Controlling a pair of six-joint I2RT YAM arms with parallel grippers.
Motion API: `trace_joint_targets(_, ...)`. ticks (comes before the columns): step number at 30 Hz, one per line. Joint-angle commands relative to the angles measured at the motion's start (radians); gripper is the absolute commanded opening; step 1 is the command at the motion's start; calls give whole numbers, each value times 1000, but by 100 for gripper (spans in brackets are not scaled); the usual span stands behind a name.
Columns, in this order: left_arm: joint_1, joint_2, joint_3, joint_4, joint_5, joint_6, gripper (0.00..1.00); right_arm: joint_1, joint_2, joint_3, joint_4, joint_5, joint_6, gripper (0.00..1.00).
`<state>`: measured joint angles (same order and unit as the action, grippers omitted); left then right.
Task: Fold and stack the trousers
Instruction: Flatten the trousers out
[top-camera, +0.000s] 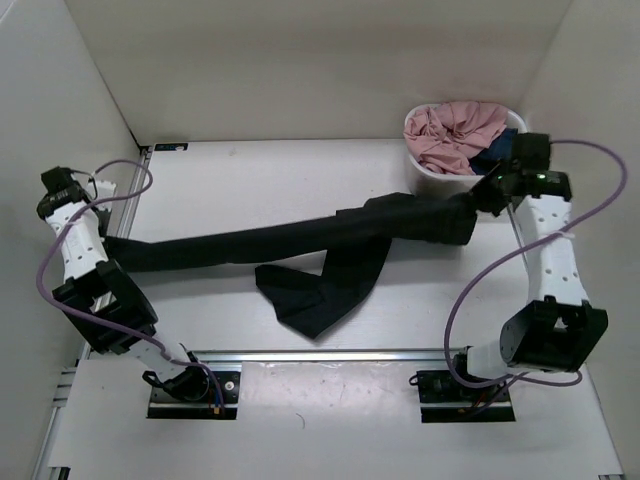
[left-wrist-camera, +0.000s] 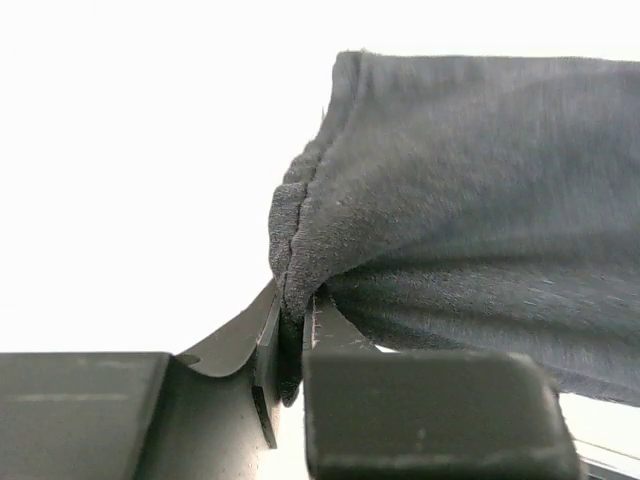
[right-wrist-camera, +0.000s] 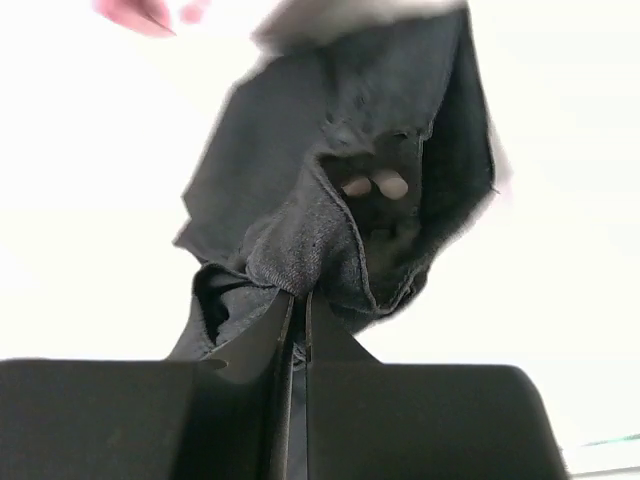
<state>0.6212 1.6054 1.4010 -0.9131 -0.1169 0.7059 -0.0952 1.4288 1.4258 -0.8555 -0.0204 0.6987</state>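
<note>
Top external: trousers (top-camera: 250, 245) across table (top-camera: 280, 180)

Our left arm (top-camera: 82, 245) and right arm (top-camera: 555, 265) have white links, boxy black joints and looping purple cables (top-camera: 452, 320); our jaws are matte black.

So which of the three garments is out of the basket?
The black trousers, stretched over the table and pinched by the left gripper and right gripper. The pink garment and dark blue garment lie in the white basket.
</note>
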Motion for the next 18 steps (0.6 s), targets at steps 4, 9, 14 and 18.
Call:
trace_joint_targets(4, -25, 28, 144, -76, -116, 36, 15, -308, -114, 58, -186, -41, -172, 0)
trace_joint_targets(9, -25, -31, 69, -122, -148, 86, 15, -352, -221, -73, -195, -18, -151, 0)
trace_joint_targets(14, -25, -143, -140, -122, -196, 156, 15, -365, -316, -134, -249, 141, -142, 0)
trace_joint_targets(18, -25, -197, -327, -110, -207, 168, 15, -365, -364, -195, -272, 324, -165, 0)
